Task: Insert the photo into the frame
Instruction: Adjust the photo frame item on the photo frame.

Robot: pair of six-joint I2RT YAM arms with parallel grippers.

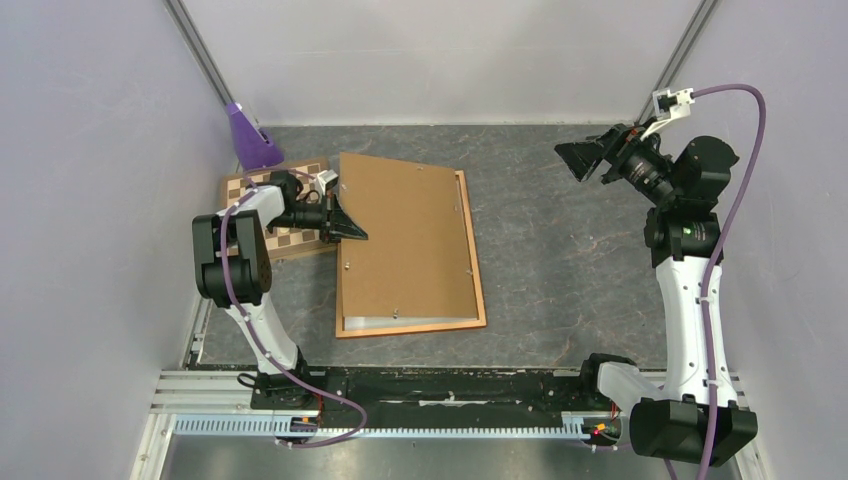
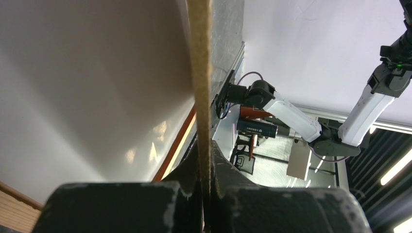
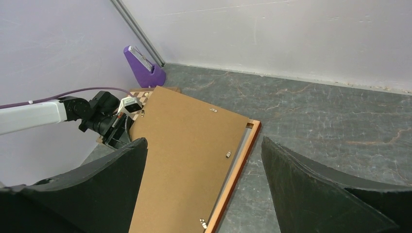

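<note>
The frame (image 1: 478, 270) of orange-brown wood lies flat on the table left of centre. A brown hardboard backing panel (image 1: 400, 235) rests over it, raised along its left edge. My left gripper (image 1: 350, 232) is shut on that left edge; in the left wrist view the panel's edge (image 2: 199, 73) runs up from between my jaws. Under the panel, inside the frame rail (image 2: 180, 145), lies a white sheet (image 2: 97, 97), which looks like the photo's white back; its picture side is hidden. My right gripper (image 1: 580, 158) hangs open high at the back right, holding nothing, and looks down on the panel (image 3: 184, 160).
A checkered chessboard (image 1: 290, 238) lies under my left arm, beside the frame's left side. A purple wedge-shaped object (image 1: 252, 140) stands in the back left corner. Walls close the table on three sides. Bare grey tabletop (image 1: 570, 270) lies right of the frame.
</note>
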